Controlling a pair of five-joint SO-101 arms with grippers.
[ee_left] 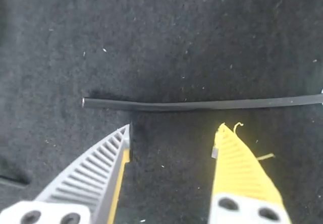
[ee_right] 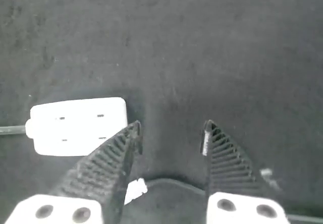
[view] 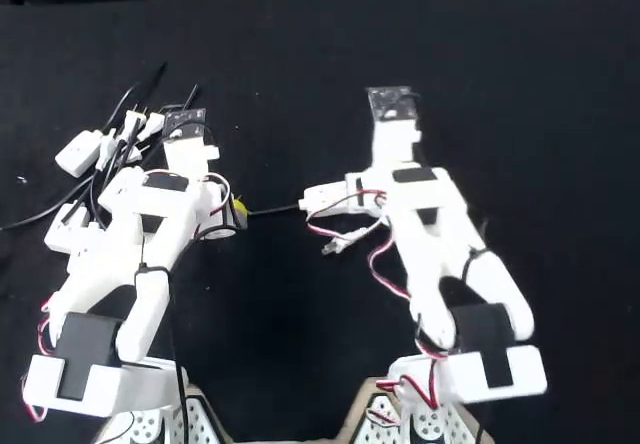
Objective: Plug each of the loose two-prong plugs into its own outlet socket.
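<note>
High view: the left arm and the right arm stand side by side on a table covered in black cloth. Past the far end of the left arm lies a tangle of white plugs and dark cords. From here I cannot tell the pieces apart. A thin black cord runs over the cloth between the two arms.

Left wrist view: the left gripper is released, with its grey finger and its yellow-faced finger spread wide and nothing between them. The black cord lies flat on the cloth just beyond the fingertips, crossing in front of them, and one end stops near the grey finger.

Right wrist view: the right gripper is also released and holds nothing. A white socket block lies flat on the cloth with its slots facing up, just beside one fingertip. Whether the two touch I cannot tell.
</note>
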